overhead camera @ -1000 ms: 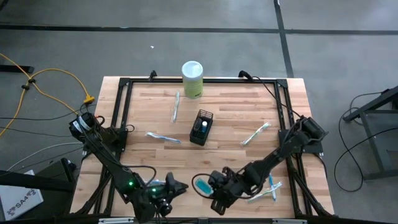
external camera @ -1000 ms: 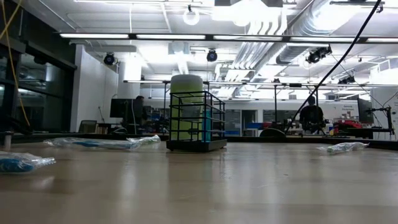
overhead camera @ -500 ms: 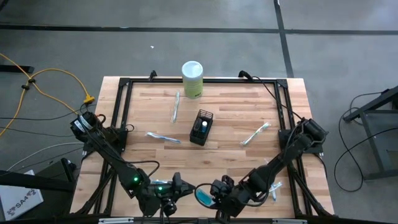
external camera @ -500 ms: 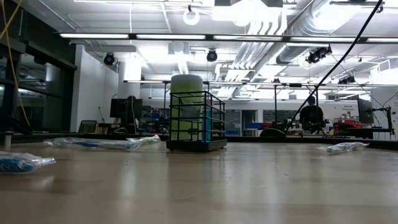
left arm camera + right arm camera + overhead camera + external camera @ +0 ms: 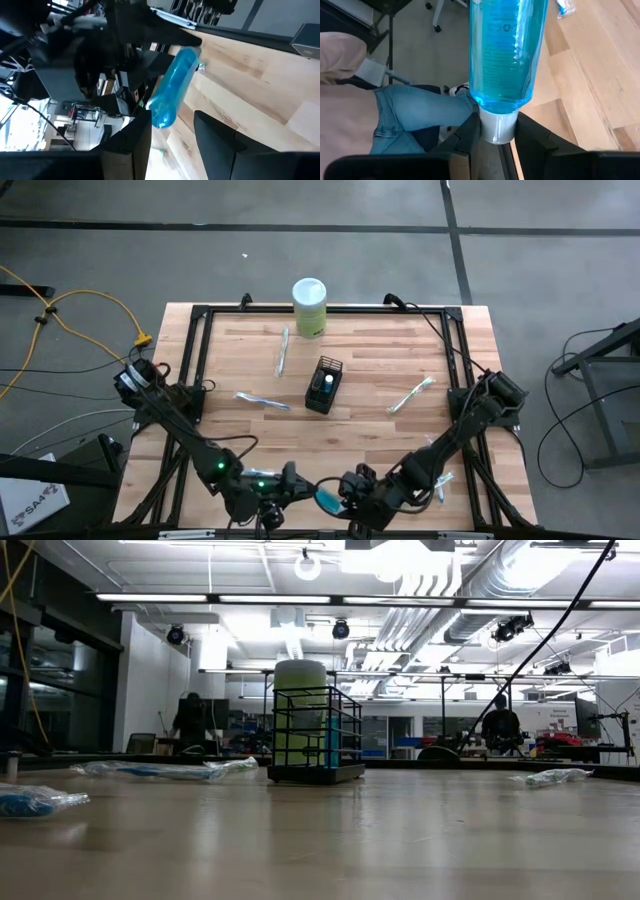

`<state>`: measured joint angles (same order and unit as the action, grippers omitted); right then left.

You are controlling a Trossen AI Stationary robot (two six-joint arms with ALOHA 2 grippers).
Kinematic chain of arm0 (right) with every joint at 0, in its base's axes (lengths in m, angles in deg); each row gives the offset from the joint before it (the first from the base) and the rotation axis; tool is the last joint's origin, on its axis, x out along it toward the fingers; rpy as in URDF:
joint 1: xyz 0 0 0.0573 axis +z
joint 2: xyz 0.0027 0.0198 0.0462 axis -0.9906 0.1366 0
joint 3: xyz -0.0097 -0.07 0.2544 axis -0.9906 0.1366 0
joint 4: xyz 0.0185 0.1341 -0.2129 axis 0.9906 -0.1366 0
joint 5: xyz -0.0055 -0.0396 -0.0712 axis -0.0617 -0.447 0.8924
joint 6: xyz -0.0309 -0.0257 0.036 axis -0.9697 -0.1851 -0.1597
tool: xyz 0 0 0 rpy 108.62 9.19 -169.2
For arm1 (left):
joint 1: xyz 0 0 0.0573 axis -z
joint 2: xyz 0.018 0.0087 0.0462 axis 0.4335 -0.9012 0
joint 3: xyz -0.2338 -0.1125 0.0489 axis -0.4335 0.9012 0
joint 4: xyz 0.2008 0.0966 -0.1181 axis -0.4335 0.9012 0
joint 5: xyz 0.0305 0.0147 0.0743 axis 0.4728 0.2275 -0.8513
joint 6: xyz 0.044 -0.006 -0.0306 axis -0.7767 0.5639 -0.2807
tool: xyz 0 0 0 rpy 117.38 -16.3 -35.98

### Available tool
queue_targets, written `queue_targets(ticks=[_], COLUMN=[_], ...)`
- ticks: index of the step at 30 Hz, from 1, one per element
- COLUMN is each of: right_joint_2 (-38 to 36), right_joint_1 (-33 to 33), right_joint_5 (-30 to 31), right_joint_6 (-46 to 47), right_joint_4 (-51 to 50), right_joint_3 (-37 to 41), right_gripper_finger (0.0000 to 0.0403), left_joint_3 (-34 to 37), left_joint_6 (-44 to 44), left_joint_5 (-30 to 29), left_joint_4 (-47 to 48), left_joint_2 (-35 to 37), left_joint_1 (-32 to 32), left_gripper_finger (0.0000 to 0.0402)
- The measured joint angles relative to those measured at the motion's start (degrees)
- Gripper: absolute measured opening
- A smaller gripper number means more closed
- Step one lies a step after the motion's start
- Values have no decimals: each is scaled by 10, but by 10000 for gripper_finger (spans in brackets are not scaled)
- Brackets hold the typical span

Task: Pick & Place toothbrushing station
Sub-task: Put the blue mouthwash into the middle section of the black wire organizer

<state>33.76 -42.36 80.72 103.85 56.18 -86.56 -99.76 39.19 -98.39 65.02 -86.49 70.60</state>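
The right tool (image 5: 345,492) is held well above the near edge of the table (image 5: 360,425), clenched on the white cap end of a teal tube (image 5: 506,50); its wrist view shows both fingers (image 5: 470,132) pinching the cap, with the clear blue body sticking out ahead of them. The left tool (image 5: 290,483) sits just beside it, facing the tube's free end, its fingers (image 5: 135,140) parted on either side of the tube's tip and not yet touching it. This looks like a hand-over between the two tools.

To do it well, the left tool should slide further along the body before it clamps, so that it grips the firm middle, not the rounded tip, which could squirt out. The right tool should let go only once that grip is sure.

The black wire-mesh holder (image 5: 324,385) stands well ahead of both tools, near the middle of the table, with another tube (image 5: 327,384) already upright inside. Wrapped toothbrushes (image 5: 262,400) lie scattered around it, and one pair (image 5: 437,480) lies just beside the right arm. The pale green canister (image 5: 310,307) stands beyond the holder.
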Motion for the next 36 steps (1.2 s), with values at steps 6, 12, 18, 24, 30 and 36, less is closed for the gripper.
queue_targets(ticks=[6,12,18,24,30,36], right_joint_2=[0,0,0,0,0,0], right_joint_1=[4,7,7,7,5,2], right_joint_5=[0,0,-9,-11,-12,-24], right_joint_6=[-11,-11,-11,-11,-21,-25], right_joint_4=[22,23,23,22,22,22], right_joint_3=[0,0,0,0,0,0], right_gripper_finger=[86,86,86,86,86,86], left_joint_3=[0,0,0,0,0,0], left_joint_6=[-15,-43,-69,-86,-99,-102], left_joint_5=[10,54,63,66,106,130], left_joint_4=[-9,-18,-18,-25,-44,-44], left_joint_2=[0,0,0,0,0,0], left_joint_1=[-15,-21,-19,-19,-20,-25], left_gripper_finger=[140,140,140,140,140,140])
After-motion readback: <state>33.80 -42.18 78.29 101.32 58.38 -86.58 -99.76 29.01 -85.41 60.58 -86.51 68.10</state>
